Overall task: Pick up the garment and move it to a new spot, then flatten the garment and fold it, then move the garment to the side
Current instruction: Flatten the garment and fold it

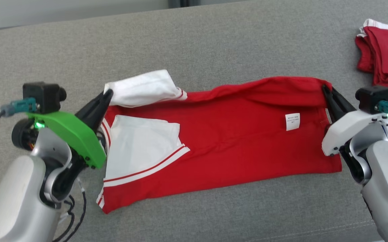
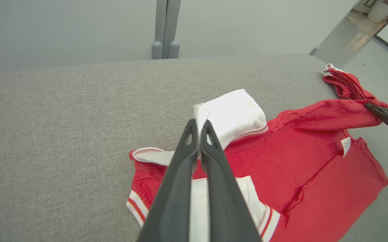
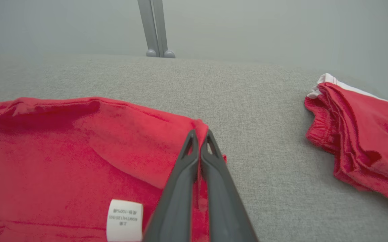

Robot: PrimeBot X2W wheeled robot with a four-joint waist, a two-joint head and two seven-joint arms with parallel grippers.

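The soft red and white garment lies stretched on the fuzzy gray cushion between the left gripper, pinched tight on its white sleeve, and the right gripper, pinched on its red corner.

The garment is red; its sleeves are white with a thin red stripe by the cuff, and its label is white with dark print. Under the garment, the cushion is flecked grey. Right of the garment, a pile is red, trimmed white. The left gripper has a green shell, the right gripper a white one; both are dark-fingered.
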